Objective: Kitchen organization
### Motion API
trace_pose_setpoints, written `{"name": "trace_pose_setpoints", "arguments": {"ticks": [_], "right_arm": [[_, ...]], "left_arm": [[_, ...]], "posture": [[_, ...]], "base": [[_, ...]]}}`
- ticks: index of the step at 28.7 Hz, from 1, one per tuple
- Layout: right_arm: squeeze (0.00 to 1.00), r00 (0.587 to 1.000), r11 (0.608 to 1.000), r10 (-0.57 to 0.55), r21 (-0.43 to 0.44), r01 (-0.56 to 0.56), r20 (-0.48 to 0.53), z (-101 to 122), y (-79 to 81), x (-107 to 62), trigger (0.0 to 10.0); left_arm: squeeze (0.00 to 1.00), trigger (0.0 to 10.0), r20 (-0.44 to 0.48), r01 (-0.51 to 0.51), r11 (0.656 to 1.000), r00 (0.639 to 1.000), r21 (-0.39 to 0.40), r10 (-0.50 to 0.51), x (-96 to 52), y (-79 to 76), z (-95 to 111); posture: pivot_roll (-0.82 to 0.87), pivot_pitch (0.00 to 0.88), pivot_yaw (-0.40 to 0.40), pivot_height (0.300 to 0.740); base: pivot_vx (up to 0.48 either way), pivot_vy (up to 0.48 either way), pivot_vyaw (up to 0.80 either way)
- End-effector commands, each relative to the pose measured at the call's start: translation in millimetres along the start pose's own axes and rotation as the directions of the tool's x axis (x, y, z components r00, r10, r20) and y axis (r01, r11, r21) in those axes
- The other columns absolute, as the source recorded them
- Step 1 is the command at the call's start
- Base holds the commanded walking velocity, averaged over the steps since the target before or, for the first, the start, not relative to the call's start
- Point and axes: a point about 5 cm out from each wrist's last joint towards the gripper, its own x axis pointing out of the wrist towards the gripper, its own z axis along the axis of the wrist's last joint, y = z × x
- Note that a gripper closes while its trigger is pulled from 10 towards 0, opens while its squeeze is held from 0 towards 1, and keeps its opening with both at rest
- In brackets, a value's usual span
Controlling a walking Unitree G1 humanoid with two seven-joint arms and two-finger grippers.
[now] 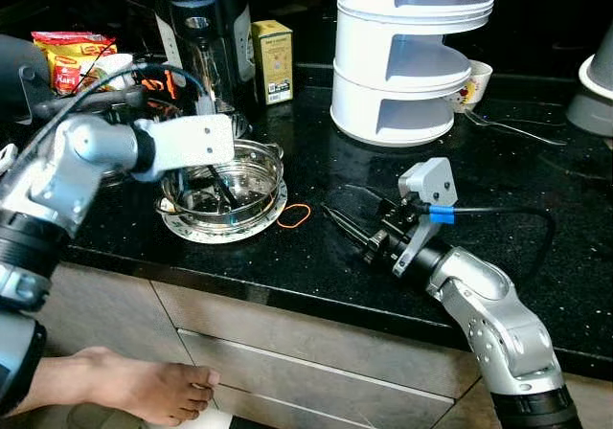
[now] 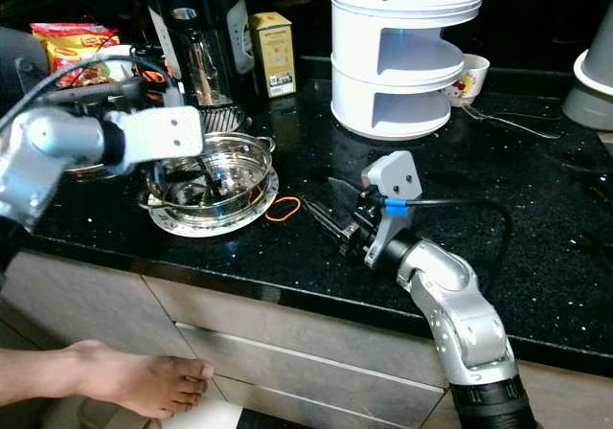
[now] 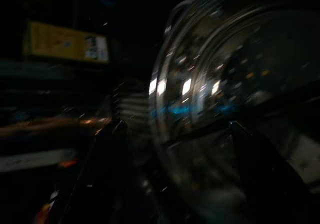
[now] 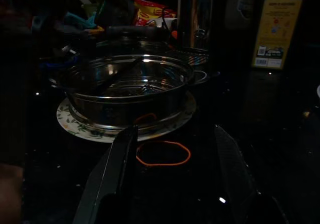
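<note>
Steel bowl (image 1: 225, 188) standing on a patterned plate (image 1: 192, 230) on a black speckled counter (image 1: 536, 209). The left gripper (image 1: 222, 191) reaches down into the bowl; its fingers (image 3: 107, 149) are spread, one on either side of the bowl's rim in the left wrist view, though that view is dark and blurred and contact cannot be judged. A long black utensil lies in the bowl.

The right gripper (image 1: 347, 226) lies low over the counter, pointed toward the bowl, fingers (image 4: 112, 169) parted and holding nothing. An orange rubber band (image 4: 163, 153) lies flat on the counter just ahead of it, between its fingertips and the plate; the right wrist view shows its reflection in the bowl's wall.

Beyond the left gripper stand a coffee maker (image 1: 203, 29) and a yellow box (image 1: 272, 60), with a red snack packet (image 1: 69, 57) to its far side. Beyond the right gripper stands a white tiered rack (image 1: 402, 51), a cup (image 1: 473, 84) and a fork (image 1: 517, 127) beside it. Grey drawer fronts (image 1: 316, 348) run below the counter, where a person's bare foot (image 1: 144, 386) rests on the floor.
</note>
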Motion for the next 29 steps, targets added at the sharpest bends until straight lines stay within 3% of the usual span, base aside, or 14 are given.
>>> {"name": "trace_pose_setpoints", "arguments": {"ticks": [1,5,9,12,16,21,29], "right_arm": [[0.0,1.0,1.0,-0.002,-0.008,0.002,-0.001,1,1.3,-0.8,10.0],[0.0,1.0,1.0,-0.002,-0.005,0.002,-0.002,1,2.1,-0.7,10.0],[0.0,1.0,1.0,-0.001,-0.004,0.001,-0.006,-1,3.0,-0.9,10.0],[0.0,1.0,1.0,-0.004,-0.008,0.004,-0.01,-1,2.7,-1.2,10.0],[0.0,1.0,1.0,-0.007,-0.008,0.007,-0.01,-1,2.6,-1.4,10.0],[0.0,1.0,1.0,-0.011,-0.006,0.011,-0.011,-1,2.9,-2.2,10.0],[0.0,0.999,1.0,-0.03,-0.006,0.03,-0.014,-2,3.0,-4.7,10.0]], "left_arm": [[0.0,10.0,-0.028,-0.026,0.999,0.999,0.026,0.027,-6.1,8.3,-3],[0.0,10.0,-0.028,-0.058,0.998,0.998,0.031,0.059,-10.4,14.7,-3],[0.0,10.0,-0.024,0.021,1.0,0.999,0.004,-0.021,-11.4,9.1,-5],[0.0,10.0,-0.084,0.123,0.992,0.989,0.011,-0.121,-11.0,-3.0,-13],[0.0,10.0,-0.131,0.16,0.987,0.979,0.029,-0.155,-7.6,-10.2,-20],[0.0,10.0,-0.151,0.173,0.984,0.975,0.043,-0.164,-4.7,-10.6,-20],[0.0,10.0,-0.154,0.095,0.991,0.985,0.094,-0.08,18.2,-15.2,-21]], "posture": [[-0.1,0.038,0.043,0.74],[-0.1,0.034,0.045,0.74],[-0.1,0.028,0.044,0.74],[-0.1,0.024,0.044,0.74],[-0.1,0.024,0.045,0.74],[-0.1,0.031,0.047,0.74],[-0.1,0.047,0.056,0.74]], "base": [[0.0,0.0,0.0],[0.0,0.0,0.0],[0.0,0.0,0.0],[0.0,0.0,0.0],[0.0,0.0,0.0],[0.0,0.0,0.0],[0.0,0.0,0.0]]}}
